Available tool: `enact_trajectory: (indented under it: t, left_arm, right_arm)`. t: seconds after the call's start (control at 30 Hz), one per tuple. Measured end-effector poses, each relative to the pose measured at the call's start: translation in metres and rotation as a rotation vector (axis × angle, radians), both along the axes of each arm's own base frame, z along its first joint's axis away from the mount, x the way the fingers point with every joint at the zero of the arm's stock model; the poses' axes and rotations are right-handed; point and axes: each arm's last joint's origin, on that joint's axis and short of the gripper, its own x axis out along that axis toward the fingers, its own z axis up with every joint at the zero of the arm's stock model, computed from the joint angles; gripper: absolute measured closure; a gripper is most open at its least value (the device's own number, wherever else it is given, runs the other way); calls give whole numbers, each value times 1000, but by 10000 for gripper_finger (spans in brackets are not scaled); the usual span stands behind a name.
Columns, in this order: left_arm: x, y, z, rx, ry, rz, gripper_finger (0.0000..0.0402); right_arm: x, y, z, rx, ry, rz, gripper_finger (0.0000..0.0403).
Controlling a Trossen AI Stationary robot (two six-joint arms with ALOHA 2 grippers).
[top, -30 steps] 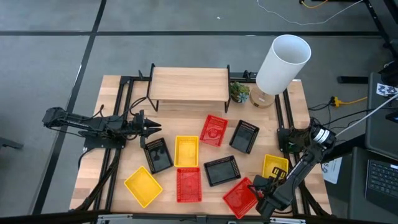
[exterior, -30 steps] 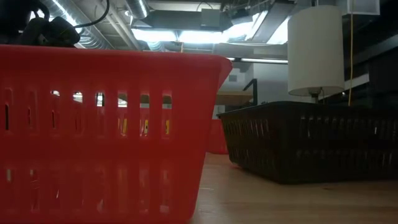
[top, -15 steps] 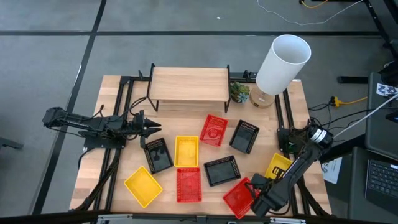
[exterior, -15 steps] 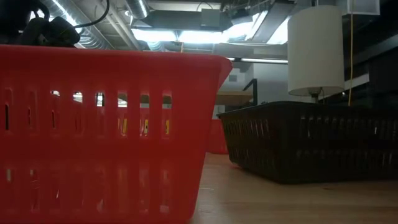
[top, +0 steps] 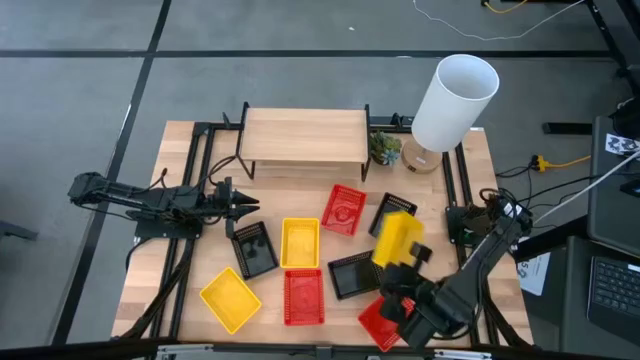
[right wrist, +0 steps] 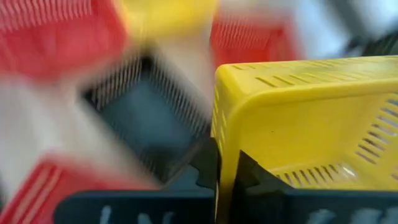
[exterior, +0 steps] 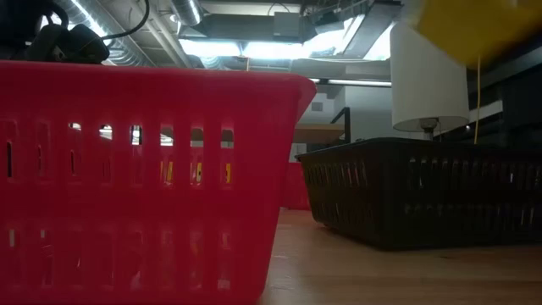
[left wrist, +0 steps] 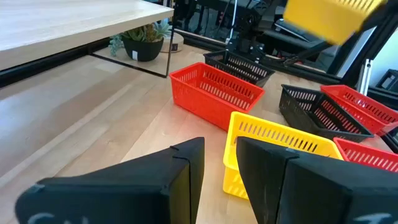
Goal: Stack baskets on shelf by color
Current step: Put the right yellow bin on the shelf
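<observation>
My right jaws [top: 400,272] pinch the rim of a yellow basket [top: 397,240] held above the desk [top: 150,262], my left jaws [top: 245,206] wait narrowly parted, and the shelf [top: 304,135] carries nothing, so all nine remain.

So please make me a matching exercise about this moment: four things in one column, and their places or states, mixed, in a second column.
Things:
1. lifted yellow basket
2. shelf
3. left gripper
4. small potted plant

Places or states:
A. top is bare, no basket on it
B. stands beside the lamp base
C. clamped in the right gripper, up in the air
D. hovers near a black basket, jaws holding nothing

Pairs: 1-C, 2-A, 3-D, 4-B
</observation>
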Motion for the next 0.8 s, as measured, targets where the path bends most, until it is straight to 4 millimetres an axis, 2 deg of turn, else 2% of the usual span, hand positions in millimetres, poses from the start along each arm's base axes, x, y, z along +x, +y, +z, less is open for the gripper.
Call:
enact_trajectory:
  t: [0.2,0.3,0.37,0.47,0.6,0.7,0.8]
  left_arm:
    - [0,0,-1,3,9,0,315]
    - [0,0,-1,3,11,0,315]
    - [0,0,-1,3,11,0,315]
    - [0,0,-1,4,11,0,315]
    - [0,0,-1,4,11,0,315]
    - [0,0,-1,4,11,0,315]
    - [0,0,-1,4,11,0,315]
  right_arm:
    - [35,-36,34,-408,-139,110,403]
    - [54,-64,51,-600,-100,112,403]
    - [66,-88,62,-641,-44,89,403]
    - [87,-131,74,-581,64,77,403]
    - [113,-191,83,-397,156,184,403]
    - [128,-240,81,-239,148,298,403]
    - [130,-282,70,-81,173,326,403]
